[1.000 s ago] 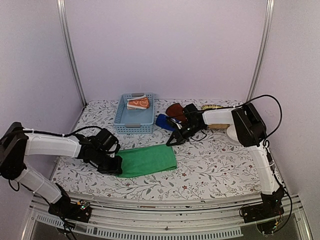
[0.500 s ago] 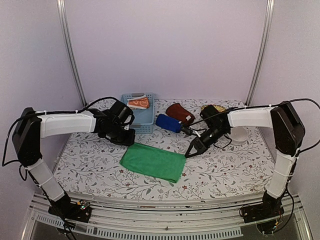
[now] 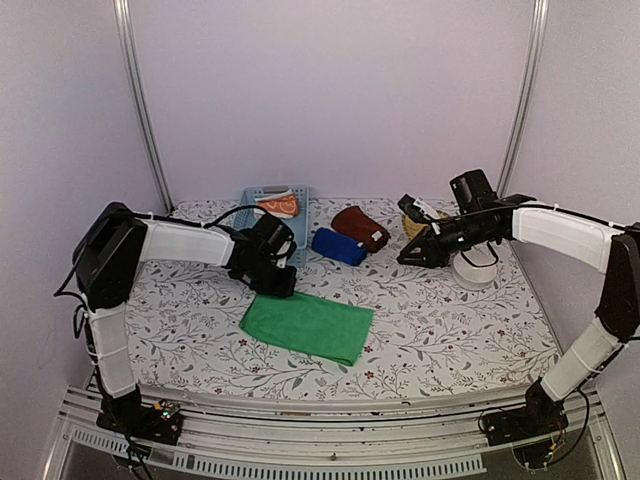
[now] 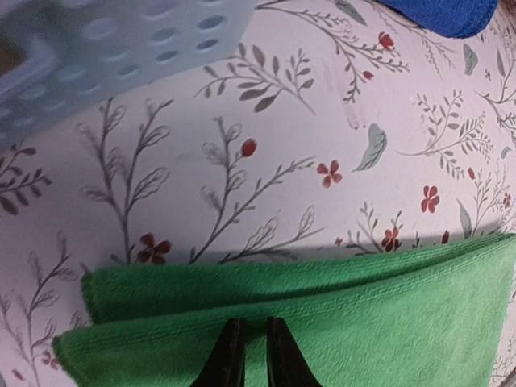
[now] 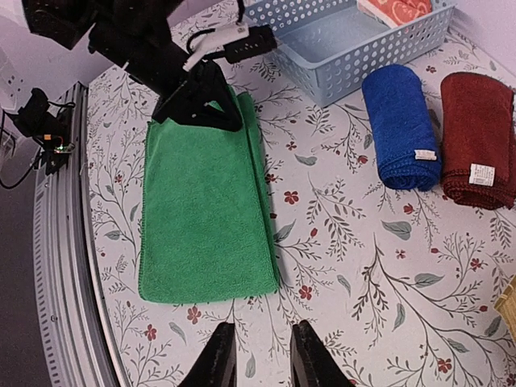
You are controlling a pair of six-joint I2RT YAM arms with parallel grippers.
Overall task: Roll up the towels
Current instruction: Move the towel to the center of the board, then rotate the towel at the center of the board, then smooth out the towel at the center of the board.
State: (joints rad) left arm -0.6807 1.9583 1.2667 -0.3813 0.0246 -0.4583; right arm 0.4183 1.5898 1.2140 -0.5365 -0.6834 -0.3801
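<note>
A green towel [image 3: 312, 326] lies folded flat in the middle of the table. My left gripper [image 3: 283, 288] sits low at its far left corner. In the left wrist view that gripper [image 4: 250, 324] is open by a narrow gap over the green towel [image 4: 363, 314], and nothing shows pinched. My right gripper [image 3: 405, 258] hangs open above the table right of the rolls, empty [image 5: 258, 329]. A rolled blue towel [image 5: 399, 125] and a rolled maroon towel [image 5: 480, 137] lie side by side. The orange patterned towel [image 3: 277, 205] lies in the basket.
The light blue basket [image 3: 270, 240] stands at the back, just behind my left gripper. A yellow wicker tray [image 3: 412, 222] and a white round dish [image 3: 478, 272] sit at the back right under my right arm. Metal rails run along the near edge.
The green towel was shifted and turned to lie slanted mid-table. My left gripper moved to its far left corner and opened slightly. My right arm pulled back right and opened.
</note>
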